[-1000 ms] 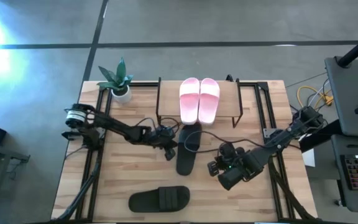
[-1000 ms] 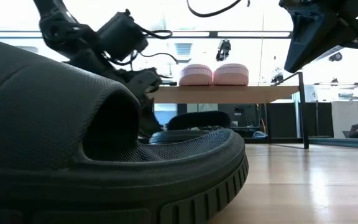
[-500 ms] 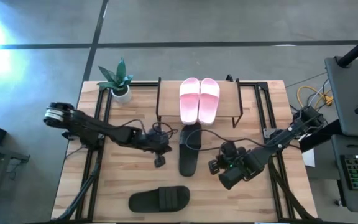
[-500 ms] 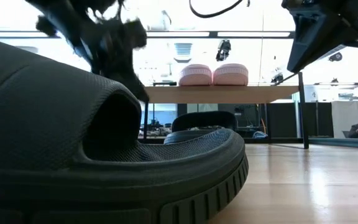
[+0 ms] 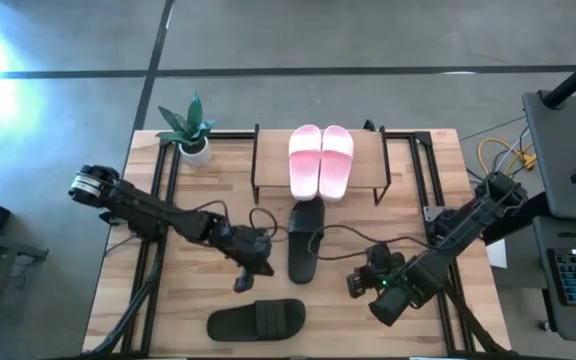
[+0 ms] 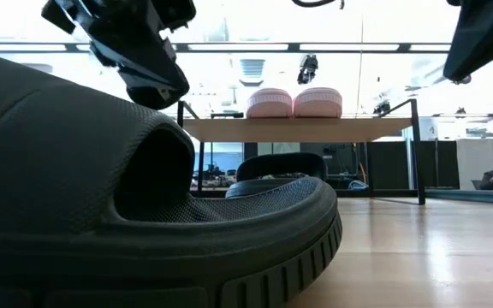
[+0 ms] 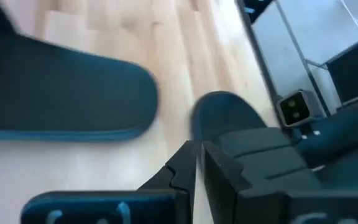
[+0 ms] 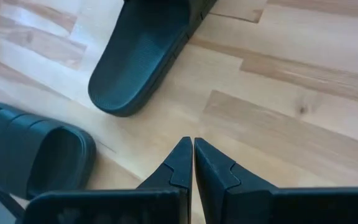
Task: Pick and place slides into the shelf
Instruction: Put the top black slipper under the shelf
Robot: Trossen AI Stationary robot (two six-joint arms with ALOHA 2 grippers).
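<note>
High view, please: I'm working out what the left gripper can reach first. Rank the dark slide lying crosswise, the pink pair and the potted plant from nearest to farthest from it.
Measured from the left gripper:
1. Dark slide lying crosswise, at the table's near edge, just beside the gripper.
2. Pink pair, on top of the shelf, at the far side.
3. Potted plant, at the far left corner, slightly farther.

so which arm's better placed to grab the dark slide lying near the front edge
Probably left: the left gripper, shut and empty, hovers just above that dark slide. The right gripper, also shut, sits farther to the side.

Two slides (image 5: 320, 160) atop shelf (image 5: 373, 152)
</note>
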